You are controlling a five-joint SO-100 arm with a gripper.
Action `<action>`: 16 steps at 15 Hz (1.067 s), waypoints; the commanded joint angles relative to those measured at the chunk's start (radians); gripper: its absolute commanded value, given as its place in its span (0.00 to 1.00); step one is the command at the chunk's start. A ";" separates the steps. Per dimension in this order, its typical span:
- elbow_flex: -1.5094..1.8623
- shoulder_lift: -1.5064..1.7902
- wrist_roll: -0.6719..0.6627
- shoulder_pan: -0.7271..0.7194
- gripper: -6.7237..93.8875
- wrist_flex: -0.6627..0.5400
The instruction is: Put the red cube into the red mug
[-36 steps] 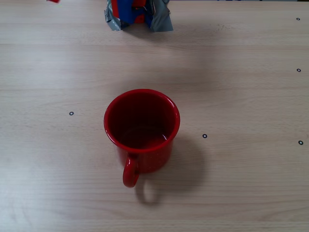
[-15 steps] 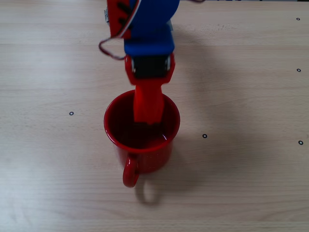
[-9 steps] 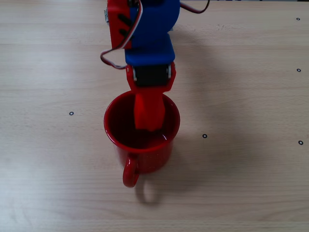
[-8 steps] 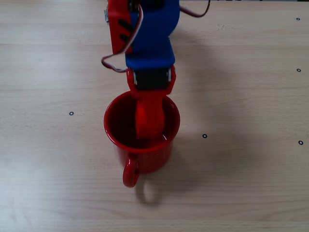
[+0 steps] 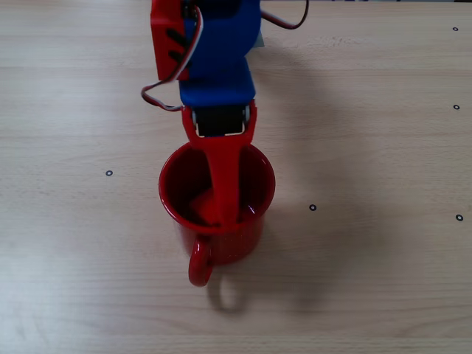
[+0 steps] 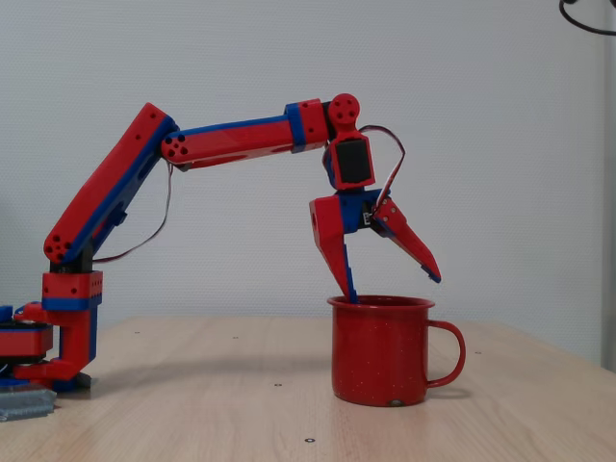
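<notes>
Pale wooden surface (image 5: 369,280) carries the red mug (image 6: 380,351), handle toward the camera in the overhead fixed view. Above its mouth the pincer (image 6: 390,284) stands spread apart, one finger dipping inside. A brighter red patch inside may be the red cube (image 5: 203,203).

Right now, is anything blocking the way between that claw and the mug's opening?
Nothing visible does. The gripper hangs open over the red mug, with one finger dipping past the rim. A brighter patch inside may be the red cube.
</notes>
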 commanded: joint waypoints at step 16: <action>0.788 1.131 -0.052 0.086 0.07 -0.433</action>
